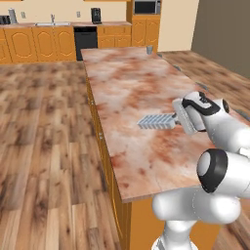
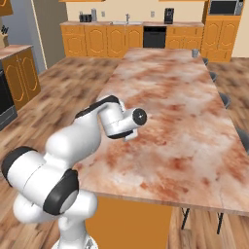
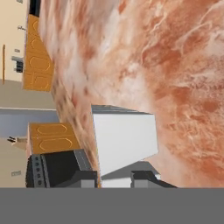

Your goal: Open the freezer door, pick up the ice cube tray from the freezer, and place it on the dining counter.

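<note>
Right up close, the hand [image 1: 175,118] is pinched tight on one end of the ice cube tray [image 1: 156,120], which sticks out level just over the marbled desk [image 1: 132,83]; whether it touches the stone I can't tell. In the hand view the tray [image 3: 124,138] shows pale and plain, no writing readable. Farther along the desk stands a small grey cup [image 1: 149,49], and beyond it the orange cabinets [image 1: 34,43].

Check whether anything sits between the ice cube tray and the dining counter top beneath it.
Nothing visible does. The claw is shut on the ice cube tray, holding it over a bare stretch of the dining counter. The only other item on the counter is a small cup at the far end.
</note>
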Controlling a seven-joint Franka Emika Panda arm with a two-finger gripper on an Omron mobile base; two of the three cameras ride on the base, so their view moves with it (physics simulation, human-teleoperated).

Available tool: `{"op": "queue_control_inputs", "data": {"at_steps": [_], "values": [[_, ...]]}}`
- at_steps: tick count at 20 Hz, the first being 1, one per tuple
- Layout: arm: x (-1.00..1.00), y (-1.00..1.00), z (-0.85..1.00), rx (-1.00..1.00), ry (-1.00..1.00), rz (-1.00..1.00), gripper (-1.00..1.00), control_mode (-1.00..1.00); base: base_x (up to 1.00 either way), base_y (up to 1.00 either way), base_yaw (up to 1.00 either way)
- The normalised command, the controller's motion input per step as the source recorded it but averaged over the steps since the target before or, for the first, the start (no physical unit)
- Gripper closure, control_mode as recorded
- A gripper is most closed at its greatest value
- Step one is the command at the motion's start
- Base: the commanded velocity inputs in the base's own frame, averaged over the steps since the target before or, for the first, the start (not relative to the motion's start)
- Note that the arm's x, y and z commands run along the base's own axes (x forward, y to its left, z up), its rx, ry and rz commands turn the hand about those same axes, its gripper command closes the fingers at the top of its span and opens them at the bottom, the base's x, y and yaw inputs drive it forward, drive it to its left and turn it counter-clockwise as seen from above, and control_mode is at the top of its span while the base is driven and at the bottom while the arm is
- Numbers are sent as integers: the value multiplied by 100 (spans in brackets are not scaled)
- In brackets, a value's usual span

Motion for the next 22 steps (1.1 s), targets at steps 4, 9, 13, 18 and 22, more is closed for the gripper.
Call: {"op": "queue_control_inputs", "data": {"at_steps": [4, 9, 13, 18, 22], "values": [[18, 0, -22, 0, 14, 0, 100, -100, 0, 0, 0], [4, 0, -24, 0, 22, 0, 100, -100, 0, 0, 0], [8, 0, -35, 0, 15, 0, 100, -100, 0, 0, 0], [8, 0, -53, 0, 5, 0, 100, -100, 0, 0, 0], [1, 0, -64, -1, 0, 2, 100, -100, 0, 0, 0]]}}
